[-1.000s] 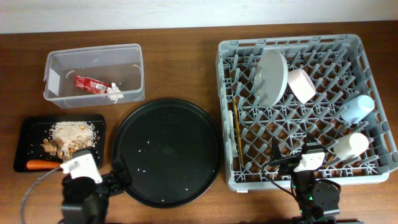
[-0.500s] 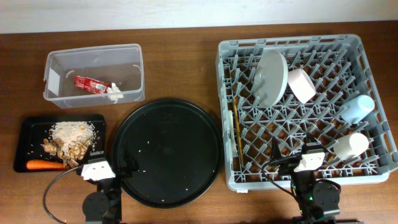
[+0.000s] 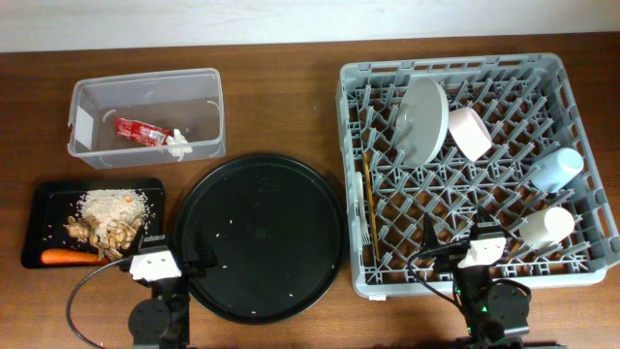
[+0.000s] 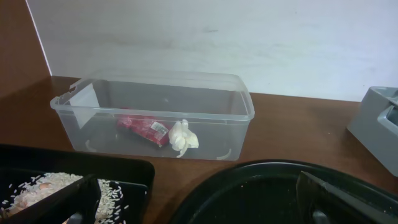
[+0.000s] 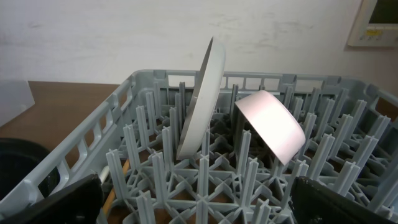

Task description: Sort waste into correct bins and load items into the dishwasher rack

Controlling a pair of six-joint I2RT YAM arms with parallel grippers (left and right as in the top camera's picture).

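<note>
The clear tub point(image 3: 145, 79) holds the red wrapper point(image 3: 139, 130) and crumpled paper point(image 3: 179, 143); both show in the left wrist view point(image 4: 142, 127). The flat black tray point(image 3: 39, 199) holds crumbs point(image 3: 111, 205), brownish scraps point(image 3: 105, 233) and the carrot point(image 3: 66, 257). The grey rack point(image 3: 465, 66) holds the plate point(image 3: 423, 121), bowl point(image 3: 470, 133), blue cup point(image 3: 557, 168), white cup point(image 3: 545, 226), fork point(image 3: 361, 218) and wooden stick point(image 3: 369, 199). My left gripper point(image 4: 196, 208) is open and empty, held well above the table between the black tray and the round tray. My right gripper point(image 5: 196, 205) is open and empty over the rack's front edge.
A large round black tray point(image 3: 262, 223) with a few stray crumbs lies between the bins and the rack. The rack's far left corner point(image 4: 379, 124) shows at the right of the left wrist view. A pale wall runs along the table's far edge.
My left arm has shifted right and settled lower near the round tray's front left edge over the last second. The right arm and all objects have not moved.
</note>
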